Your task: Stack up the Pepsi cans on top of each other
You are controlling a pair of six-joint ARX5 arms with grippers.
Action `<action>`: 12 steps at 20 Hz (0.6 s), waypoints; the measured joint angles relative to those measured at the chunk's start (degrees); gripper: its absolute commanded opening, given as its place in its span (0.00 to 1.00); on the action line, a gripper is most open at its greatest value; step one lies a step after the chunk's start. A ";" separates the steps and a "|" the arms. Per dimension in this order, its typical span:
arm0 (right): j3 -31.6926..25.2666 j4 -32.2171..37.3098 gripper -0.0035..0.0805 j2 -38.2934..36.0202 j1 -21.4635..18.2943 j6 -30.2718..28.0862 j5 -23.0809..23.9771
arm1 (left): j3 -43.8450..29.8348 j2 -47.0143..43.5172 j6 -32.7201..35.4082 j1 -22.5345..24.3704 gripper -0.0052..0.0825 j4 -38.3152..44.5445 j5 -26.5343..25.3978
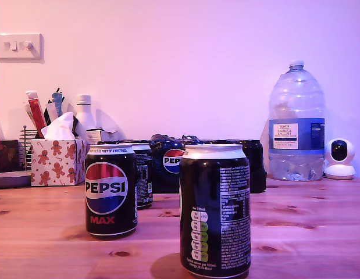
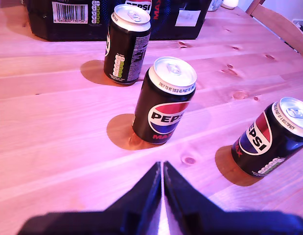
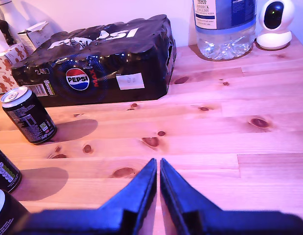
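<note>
1. Three Pepsi cans stand upright and apart on the wooden tabletop (image 2: 53, 127); none is stacked yet. In the exterior view the nearest can (image 1: 215, 210) shows its nutrition text, a second can (image 1: 110, 190) shows the logo to the exterior view's left, and a third can (image 1: 143, 174) stands just behind that one.
2. My first tool (image 2: 162, 169) hangs above bare wood with its jaws together, holding nothing; the logo can is closest ahead of it.
3. My second tool (image 3: 158, 165) is likewise closed and empty, with the cans off to one side.
4. Risk, as I judge it: a closed tool reaching in would knock a can over, and a rolling can could strike its neighbours. An off-centre placement on a rim would likely topple the stack.
5. Containers: a shrink-wrapped multipack (image 3: 102, 58) holds more cans; a large clear water bottle (image 1: 296, 122) looks partly filled; a gingerbread-print tissue box (image 1: 56, 160) has a tissue poking out.
</note>
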 measured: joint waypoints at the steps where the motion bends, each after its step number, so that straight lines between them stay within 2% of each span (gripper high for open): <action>1: -0.11 1.29 0.03 0.00 0.00 0.00 -0.26 | -0.04 0.00 -0.07 0.00 0.03 1.14 0.20; 2: -0.42 5.51 0.03 0.00 0.00 0.02 -0.46 | -0.28 0.00 -0.17 -0.02 0.03 5.86 0.39; 4: -0.33 7.06 0.03 0.00 0.00 0.02 -0.55 | 0.00 -0.07 -0.17 -0.02 0.03 14.67 0.48; 9: -0.35 6.88 0.03 0.00 0.00 0.13 -0.55 | 0.26 -0.02 -0.17 -0.02 0.03 14.88 0.55; 12: -0.35 7.45 0.03 0.00 0.00 0.17 -4.09 | 0.26 -0.02 -0.22 -0.02 0.03 17.25 2.34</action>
